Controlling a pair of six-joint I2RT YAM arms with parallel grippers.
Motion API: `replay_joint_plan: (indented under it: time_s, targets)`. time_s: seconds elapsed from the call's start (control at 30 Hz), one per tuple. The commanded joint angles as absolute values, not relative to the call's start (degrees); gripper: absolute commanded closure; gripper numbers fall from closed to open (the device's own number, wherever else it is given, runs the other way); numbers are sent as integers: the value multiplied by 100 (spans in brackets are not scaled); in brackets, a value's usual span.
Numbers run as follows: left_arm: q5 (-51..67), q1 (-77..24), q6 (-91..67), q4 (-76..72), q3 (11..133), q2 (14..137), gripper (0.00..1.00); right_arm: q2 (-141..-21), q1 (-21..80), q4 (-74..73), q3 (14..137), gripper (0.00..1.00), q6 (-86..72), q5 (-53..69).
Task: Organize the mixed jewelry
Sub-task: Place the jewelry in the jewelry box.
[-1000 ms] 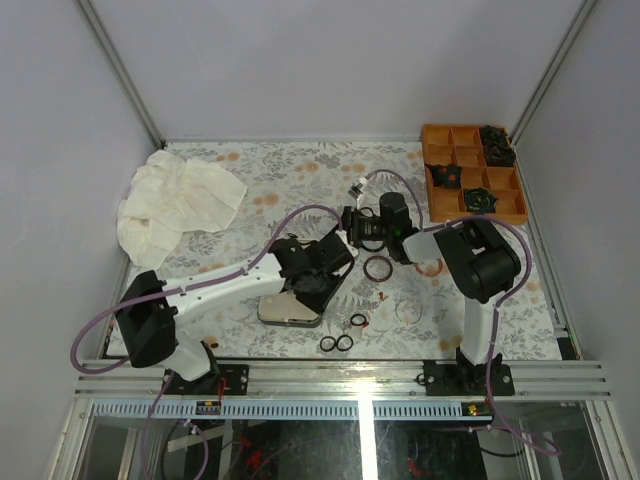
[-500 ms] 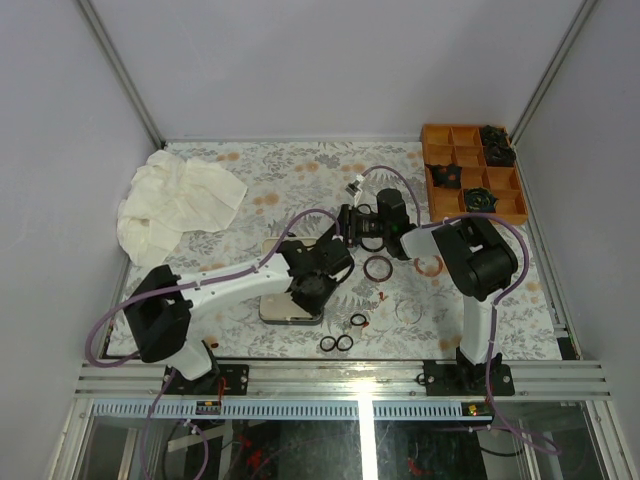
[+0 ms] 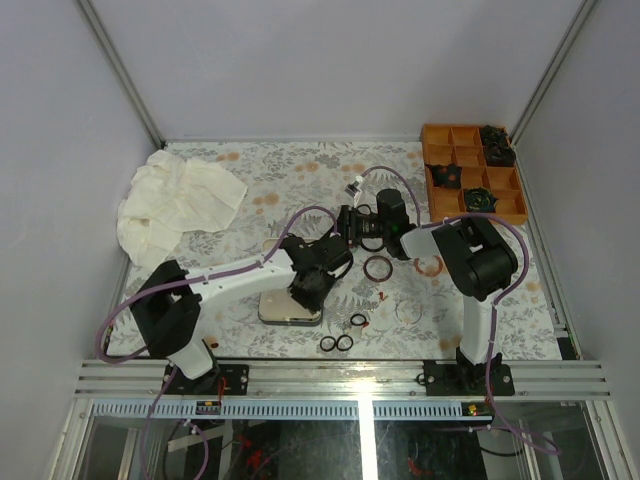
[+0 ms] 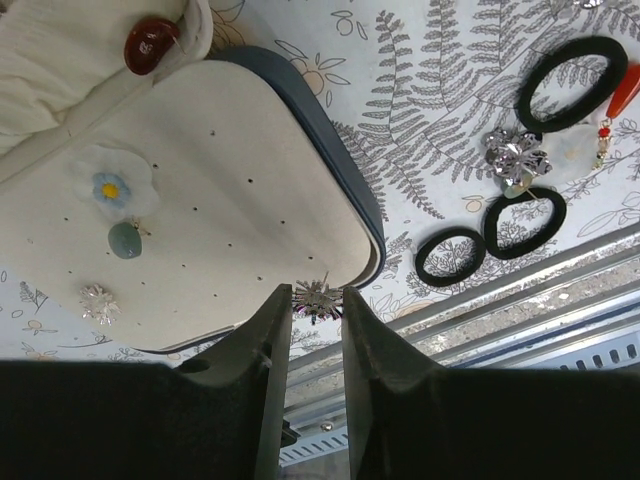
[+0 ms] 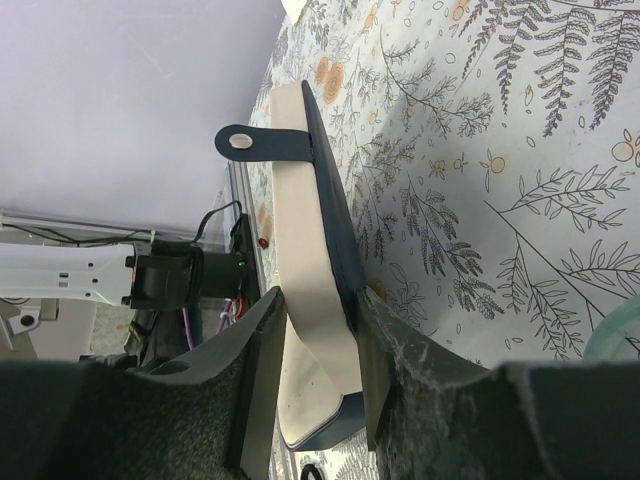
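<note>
**Left end effector** [image 4: 317, 304]: clenched on star stud [image 4: 318, 295], tips at the near rim of the case [image 4: 345, 175]. The perforated panel lies directly ahead, so placing looks like a short reach. The stud is round, with no long axis.
**Case holds:** flower stud [image 4: 108, 187], green bead [image 4: 125, 240], silver stud [image 4: 98, 303], red piece [image 4: 150, 42].
**Loose on desk** [image 4: 440, 90], right of case and nearer the left arm: black rings [image 4: 449, 256], silver cluster [image 4: 517, 157].
**Right end effector** [image 5: 318, 298]: fingers apart, case seen in the gap; whether it grips cannot be told.

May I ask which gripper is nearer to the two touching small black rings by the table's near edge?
Left. The left gripper, pinching a silver starburst stud, hangs over the cream-lined case beside the black rings; the right gripper is farther back, beyond the brown hoop.
</note>
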State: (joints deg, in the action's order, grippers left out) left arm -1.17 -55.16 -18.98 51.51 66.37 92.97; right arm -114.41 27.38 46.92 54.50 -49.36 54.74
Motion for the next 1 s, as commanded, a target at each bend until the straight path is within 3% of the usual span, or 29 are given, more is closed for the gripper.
replay_joint_plan:
  time_s: [0.0, 0.43, 0.97]
  targets:
    - [-328, -5483, -1809, 4951, 6624, 9401, 100, -11387, 2777, 4799, 5660, 61, -4878, 5692]
    - [-277, -5478, -1915, 5144, 6685, 9285, 100, -11443, 2785, 4814, 5724, 61, -4926, 5739]
    - [1402, -4986, -1786, 5696, 6731, 8787, 100, -11696, 2791, 5421, 5571, 61, -5387, 5783]
